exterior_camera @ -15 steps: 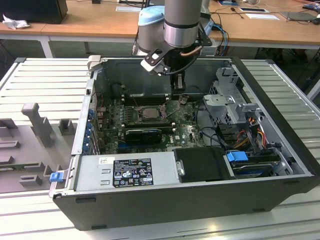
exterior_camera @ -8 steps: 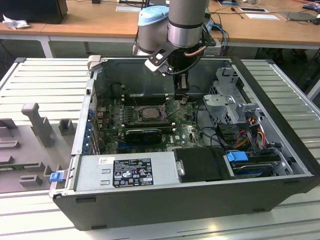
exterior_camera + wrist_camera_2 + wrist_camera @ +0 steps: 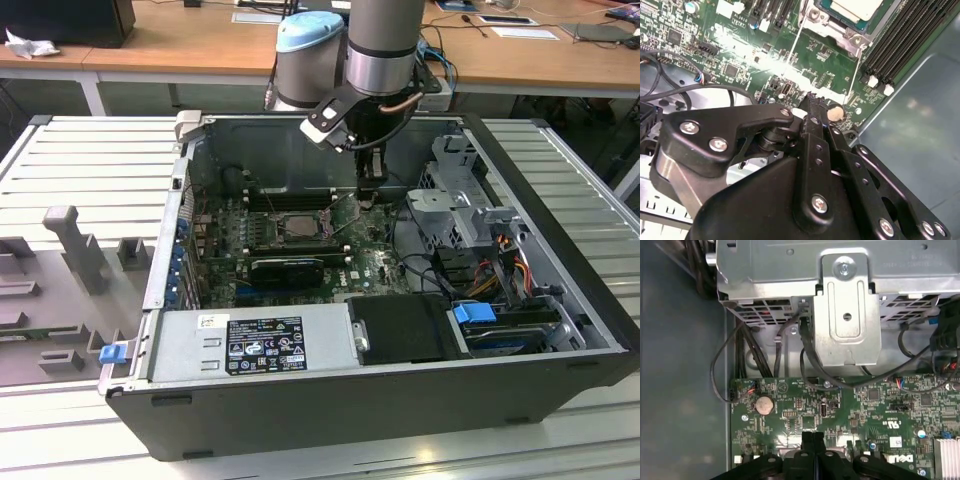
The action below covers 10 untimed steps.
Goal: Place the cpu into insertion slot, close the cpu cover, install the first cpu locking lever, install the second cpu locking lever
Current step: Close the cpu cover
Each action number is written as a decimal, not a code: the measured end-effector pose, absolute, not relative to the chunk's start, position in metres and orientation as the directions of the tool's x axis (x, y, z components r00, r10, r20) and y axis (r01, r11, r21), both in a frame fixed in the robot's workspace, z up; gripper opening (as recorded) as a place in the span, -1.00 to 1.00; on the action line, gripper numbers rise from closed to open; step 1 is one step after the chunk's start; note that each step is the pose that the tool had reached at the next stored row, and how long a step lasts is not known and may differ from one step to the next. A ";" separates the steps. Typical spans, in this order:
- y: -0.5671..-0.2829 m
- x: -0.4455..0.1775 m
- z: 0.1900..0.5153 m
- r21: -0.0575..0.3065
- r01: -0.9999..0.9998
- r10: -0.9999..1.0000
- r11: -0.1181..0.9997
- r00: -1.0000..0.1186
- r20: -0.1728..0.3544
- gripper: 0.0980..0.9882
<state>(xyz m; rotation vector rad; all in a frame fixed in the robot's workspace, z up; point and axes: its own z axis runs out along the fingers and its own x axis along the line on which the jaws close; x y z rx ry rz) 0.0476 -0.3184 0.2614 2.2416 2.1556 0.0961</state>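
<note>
Claw [image 3: 812, 102] pinched narrow on nothing, hanging low over the board [image 3: 740, 50] just beside the slot [image 3: 840, 32] where the cpu [image 3: 860, 6] sits, so any sideways drift could snag a thin lever [image 3: 799, 45] or scrape board parts

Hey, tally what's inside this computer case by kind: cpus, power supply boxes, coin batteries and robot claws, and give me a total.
cpu: 1
power supply box: 1
coin battery: 1
claw: 1
Total: 4
</note>
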 end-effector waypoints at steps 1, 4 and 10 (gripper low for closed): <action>-0.318 0.049 0.261 0.065 0.997 0.999 -0.040 0.038 0.024 -0.98; -0.318 0.052 0.261 0.065 0.997 0.999 -0.039 0.037 0.024 -0.98; -0.318 0.058 0.248 0.065 0.997 0.999 -0.034 0.033 0.024 -0.98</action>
